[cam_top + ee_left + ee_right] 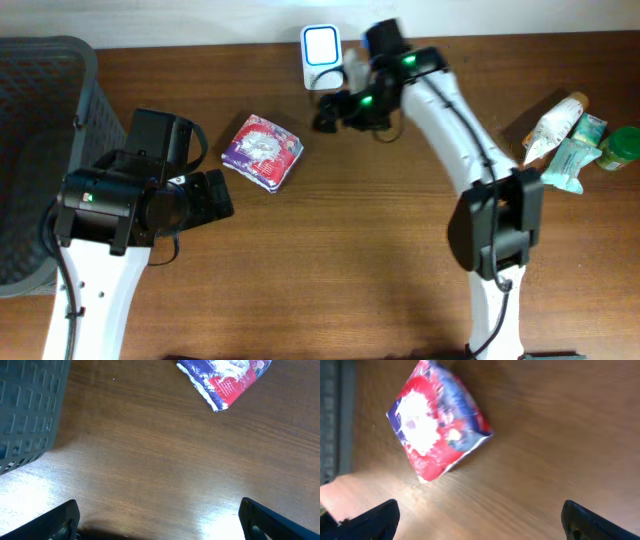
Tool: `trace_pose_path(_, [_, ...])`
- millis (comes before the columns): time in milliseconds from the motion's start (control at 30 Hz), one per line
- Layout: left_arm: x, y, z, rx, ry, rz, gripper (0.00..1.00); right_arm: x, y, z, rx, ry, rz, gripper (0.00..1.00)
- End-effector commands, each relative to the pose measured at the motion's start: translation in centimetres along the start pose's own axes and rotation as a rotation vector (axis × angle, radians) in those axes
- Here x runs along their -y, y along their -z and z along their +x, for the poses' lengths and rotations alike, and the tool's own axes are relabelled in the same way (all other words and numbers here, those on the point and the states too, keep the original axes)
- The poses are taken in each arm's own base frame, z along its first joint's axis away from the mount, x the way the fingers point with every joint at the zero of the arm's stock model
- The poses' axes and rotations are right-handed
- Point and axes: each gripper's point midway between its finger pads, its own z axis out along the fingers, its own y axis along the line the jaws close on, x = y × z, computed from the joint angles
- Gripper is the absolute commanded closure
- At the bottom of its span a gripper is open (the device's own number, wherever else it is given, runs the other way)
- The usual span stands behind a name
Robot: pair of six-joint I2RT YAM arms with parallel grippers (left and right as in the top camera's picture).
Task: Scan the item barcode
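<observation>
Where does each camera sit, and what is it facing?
Overhead: above the table, facing straight down; left arm and right arm show.
Left wrist: on the left arm, facing the table; its open left pincer shows.
Right wrist: on the right arm, facing the table; its open right pincer shows.
Shared: all three see the packet.

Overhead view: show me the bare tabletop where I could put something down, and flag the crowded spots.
Widest bare patch: the wood between the purple packet and the right arm, running to the front edge. A smaller one lies between the basket and the scanner. Crowded: around the scanner, where the right claw hangs, and the far-right cluster of tubes.
</observation>
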Motion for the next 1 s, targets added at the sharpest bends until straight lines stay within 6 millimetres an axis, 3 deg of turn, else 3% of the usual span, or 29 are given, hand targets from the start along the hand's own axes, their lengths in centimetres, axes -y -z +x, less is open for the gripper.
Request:
trace_pose_path(0, [0.0, 0.2, -0.1, 0.011, 0.008, -0.001, 0.01, -1.6, -2.9, 1.6, -0.046, -0.042, 0.099, 0.01])
trace_pose_path(100, [0.0, 0.2, -0.1, 0.011, 0.008, -0.001, 0.01, -3.7, -4.0, 5.1, -0.164, -0.023, 0.11, 0.01])
trace_pose_path(200, [0.0, 0.2, -0.1, 0.011, 0.008, -0.002, 0.01, -4.8, -4.4, 5.9, -0.186, -0.004, 0.106, 0.01])
trace_pose_path(300, [0.0, 0.2, -0.1, 0.011, 0.008, -0.002, 0.01, -5.3, -4.7, 4.7, -0.131, -0.058, 0.097, 0.01])
trace_pose_path(400, [0.0, 0.2, -0.1, 0.011, 0.008, -0.001, 0.01, -6.2, -5.4, 1.4, 0.002, -0.183, 0.048, 0.01])
trace_pose_path(433, [0.0, 0.2, -0.1, 0.011, 0.008, -0.001, 0.01, -6.3, -5.4, 1.2, 0.006, -0.18, 0.043, 0.0])
trace_pose_path(467, [0.0, 0.2, -0.1, 0.011, 0.008, -0.001, 0.01, -6.3, -5.4, 1.4, 0.001, -0.182, 0.047, 0.17])
trace_pose_path(500, [0.0, 0.2, -0.1, 0.011, 0.008, -0.001, 0.01, -5.8, -5.7, 1.8, -0.016, -0.191, 0.061, 0.16])
trace_pose_path(533, [0.0, 0.2, -0.1, 0.011, 0.008, -0.002, 0.01, -5.0, -6.4, 1.9, -0.013, -0.189, 0.105, 0.02])
trace_pose_path(567, [0.0, 0.2, -0.1, 0.011, 0.008, -0.002, 0.01, -3.6, -7.6, 2.1, -0.005, -0.184, 0.191, 0.01])
trace_pose_path(633, [0.0, 0.2, -0.1, 0.011, 0.008, -0.001, 0.01, -3.1, -10.4, 3.0, -0.039, -0.252, 0.187, 0.01])
trace_pose_path(767, [0.0, 0.2, -0.1, 0.011, 0.008, -0.001, 0.01, -3.6, -10.8, 2.7, -0.032, -0.293, 0.153, 0.01])
trace_pose_path(900, [0.0, 0.2, -0.1, 0.011, 0.008, -0.001, 0.01, -2.4, -12.5, 3.7, -0.048, -0.301, 0.162, 0.01])
trace_pose_path(967, [0.0, 0.2, -0.1, 0.011, 0.008, -0.001, 0.01, -3.5, -12.6, 3.3, -0.051, -0.297, 0.092, 0.01])
